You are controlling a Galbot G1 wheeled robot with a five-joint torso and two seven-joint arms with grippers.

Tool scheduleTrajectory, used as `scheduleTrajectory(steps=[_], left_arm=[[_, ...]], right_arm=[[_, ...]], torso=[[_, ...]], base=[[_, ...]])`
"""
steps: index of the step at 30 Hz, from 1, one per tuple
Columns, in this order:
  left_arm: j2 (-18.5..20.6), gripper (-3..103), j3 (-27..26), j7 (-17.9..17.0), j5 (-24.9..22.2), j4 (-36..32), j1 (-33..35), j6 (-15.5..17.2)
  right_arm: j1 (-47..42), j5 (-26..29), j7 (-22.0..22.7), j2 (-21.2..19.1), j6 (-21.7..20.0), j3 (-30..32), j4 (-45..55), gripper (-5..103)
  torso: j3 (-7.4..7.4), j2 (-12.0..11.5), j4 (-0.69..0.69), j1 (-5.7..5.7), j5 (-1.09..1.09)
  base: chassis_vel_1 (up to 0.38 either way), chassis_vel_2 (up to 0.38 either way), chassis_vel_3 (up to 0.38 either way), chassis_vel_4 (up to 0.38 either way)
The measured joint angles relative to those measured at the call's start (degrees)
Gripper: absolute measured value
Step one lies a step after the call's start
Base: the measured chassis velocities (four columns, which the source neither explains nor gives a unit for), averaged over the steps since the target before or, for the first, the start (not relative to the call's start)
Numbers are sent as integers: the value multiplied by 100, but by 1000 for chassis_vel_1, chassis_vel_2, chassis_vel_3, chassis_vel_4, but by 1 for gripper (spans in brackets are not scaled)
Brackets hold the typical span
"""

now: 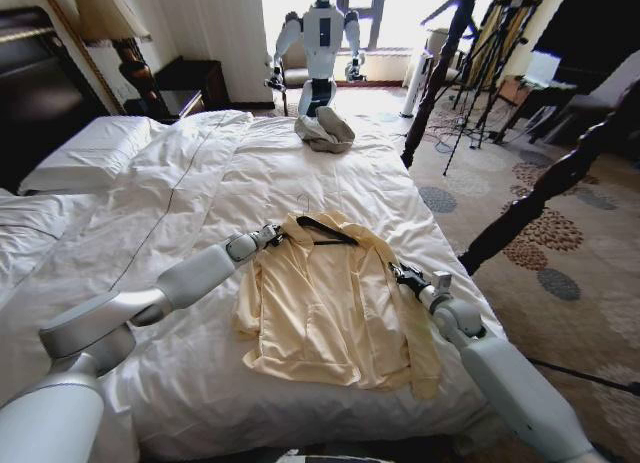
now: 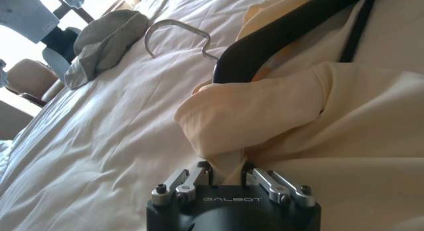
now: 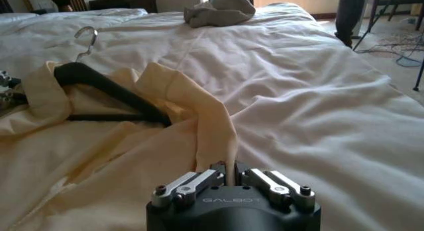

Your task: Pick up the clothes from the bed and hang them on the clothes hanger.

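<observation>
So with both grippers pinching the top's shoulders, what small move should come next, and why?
Probably draw both shoulders a little outward over the hanger's ends. The left gripper is shut on a fold of the clothes by the clothes hanger, the right gripper on the opposite edge. The hanger lies in the collar opening on the bed, its arms largely uncovered.

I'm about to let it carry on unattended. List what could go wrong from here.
1. The left end effector and right end effector each pinch only a thin fold of the clothes; the soft fabric could slip out.
2. The clothes hanger sits loosely in the neck opening, so it may shift or fall out.
3. Fabric might drag and bunch on the bed.
</observation>
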Motion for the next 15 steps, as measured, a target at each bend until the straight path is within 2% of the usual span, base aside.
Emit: scheduleTrajectory(steps=[1,3,4,10,15], left_arm=[[0,23,0,0,0,0,0,0],[-1,23,0,0,-4,0,-2,-1],[-4,23,0,-1,-9,0,-3,-2],[-8,23,0,-5,-20,2,-6,-5],[10,23,0,-6,-25,-1,-9,-9]], right_arm=[[0,0,0,0,0,0,0,9],[-1,-6,-32,0,36,2,2,-1],[-3,-1,-38,3,53,2,11,-2],[-35,95,-78,16,138,4,124,-2],[-85,266,-381,54,389,5,424,-2]], torso=[[0,0,0,0,0],[0,0,0,0,0],[0,0,0,0,0],[0,0,0,0,0],[0,0,-1,0,-1]], base=[[0,0,0,0],[0,0,0,0],[0,0,0,0],[0,0,0,0],[0,0,0,0]])
